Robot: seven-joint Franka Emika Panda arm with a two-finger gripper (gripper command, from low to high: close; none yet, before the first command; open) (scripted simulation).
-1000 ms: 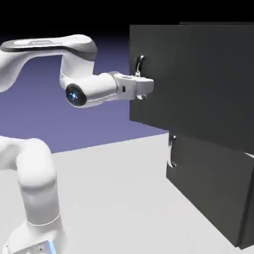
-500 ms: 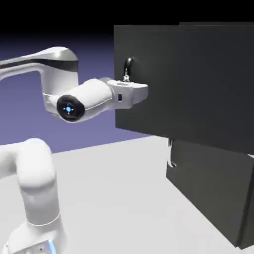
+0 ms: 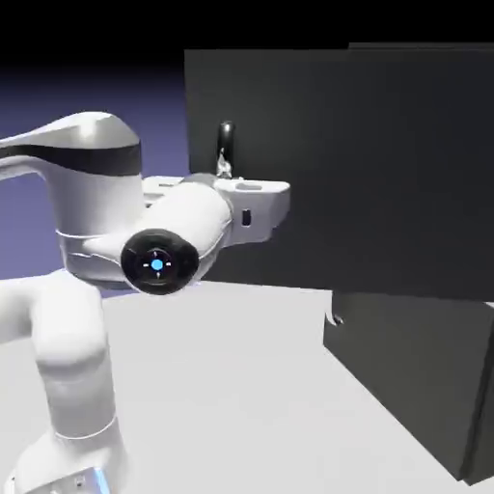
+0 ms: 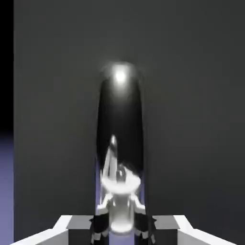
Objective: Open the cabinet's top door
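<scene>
The cabinet stands tall and dark at the exterior view's right. Its top door is swung well out from the body, its free edge toward the exterior view's left. The door's curved silver-grey handle sits near that edge. My gripper is shut on the lower part of the handle, with the white hand level against the door. In the hand view the handle rises large and glossy from between my fingertips, against the flat grey door.
Below the door, the shorter lower panel is closed, with its own bow handle partly hidden under the door's bottom edge. The arm's elbow bulges toward the camera. The pale table spreads in front of the cabinet.
The top door has swung further out, its free edge moving toward the exterior view's left. My hand has come back with the handle, and the arm has folded toward the camera.
</scene>
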